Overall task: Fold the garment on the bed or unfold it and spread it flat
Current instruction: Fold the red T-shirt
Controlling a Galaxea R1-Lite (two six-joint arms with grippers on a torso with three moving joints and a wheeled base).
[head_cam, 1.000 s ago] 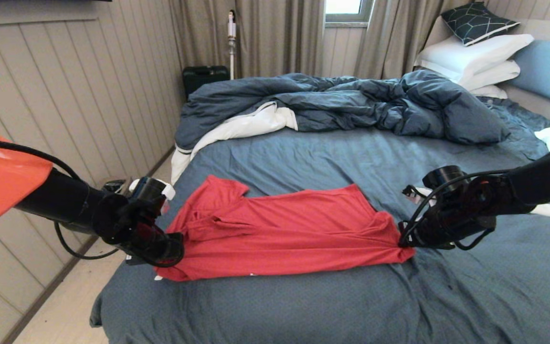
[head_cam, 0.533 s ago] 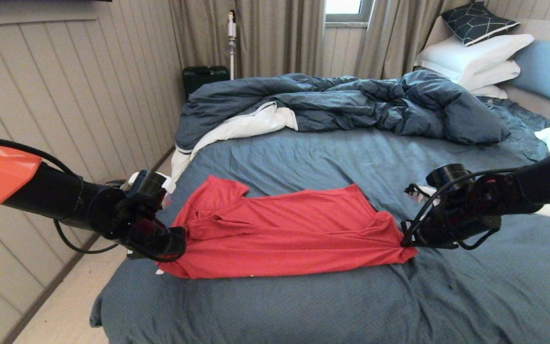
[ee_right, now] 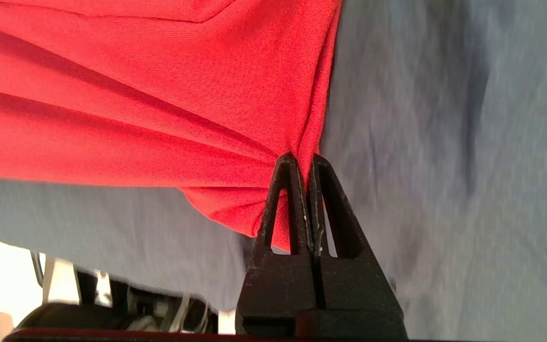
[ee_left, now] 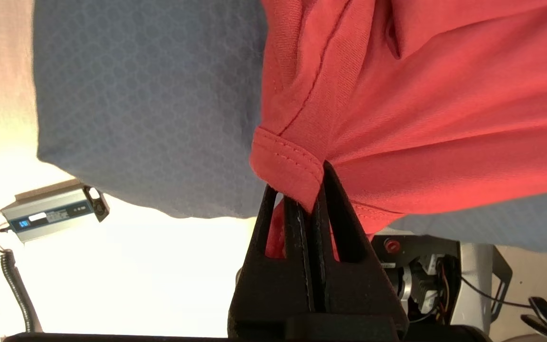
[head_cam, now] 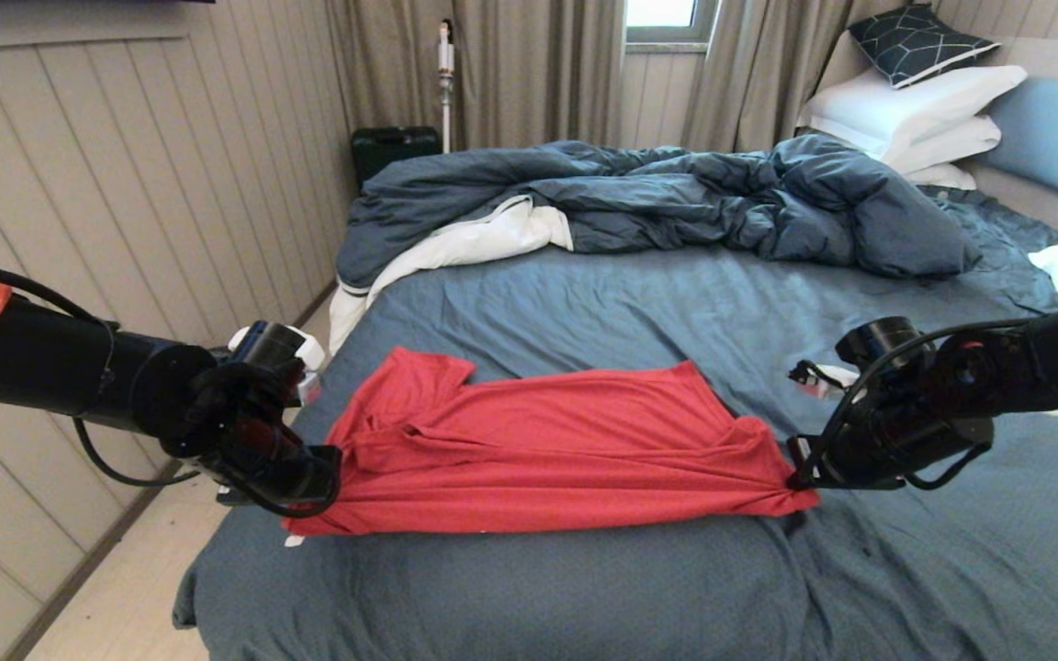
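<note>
Filling most of the head view, we see the wide bed with its slate-blue sheet. Across its lower centre lies the plain bright red short-sleeved jersey T-shirt, stretched sideways with long creases; no print or readable label shows. At lower left, the left gripper is closed tight on a hemmed edge; at right, the right gripper pinches the opposite corner.

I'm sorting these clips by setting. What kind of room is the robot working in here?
Most likely a home bedroom: a wide bed with a rumpled dark blue duvet, stacked white pillows against a light blue headboard, and curtains at a window.
</note>
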